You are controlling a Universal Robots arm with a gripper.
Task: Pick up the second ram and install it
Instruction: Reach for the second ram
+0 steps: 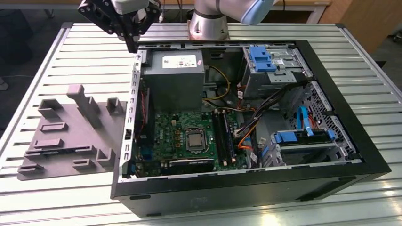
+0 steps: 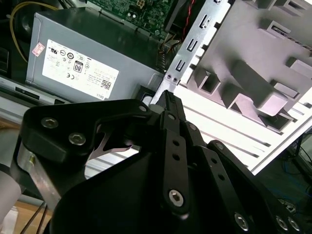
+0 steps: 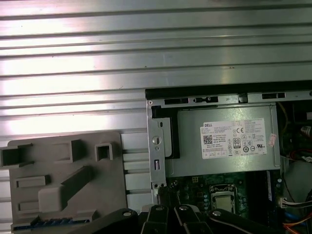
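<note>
Gripper: the black gripper [image 1: 132,45] hangs over the far corner of the open black computer case [image 1: 251,190], at the exterior view's left, above the wall beside the grey metal power supply box [image 1: 178,80].
Pincer state: in the second wrist view its fingers meet tip to tip, with nothing visible between them.
Ram: the second ram [image 3: 53,224] is not gripped. My best reading is the narrow dark-bluish strip on edge in a slot of the grey plastic holder tray [image 3: 109,190], well apart from the gripper, though I cannot be sure.
Handling: probably light, thin and stiff, yet fragile. The chips and contact edge are best left untouched.
Hold: likely across the flat faces near mid-length, at the free upper edge, so it stays level.
Tray: lies on the ribbed aluminium table [image 1: 82,56], just beside the case.
</note>
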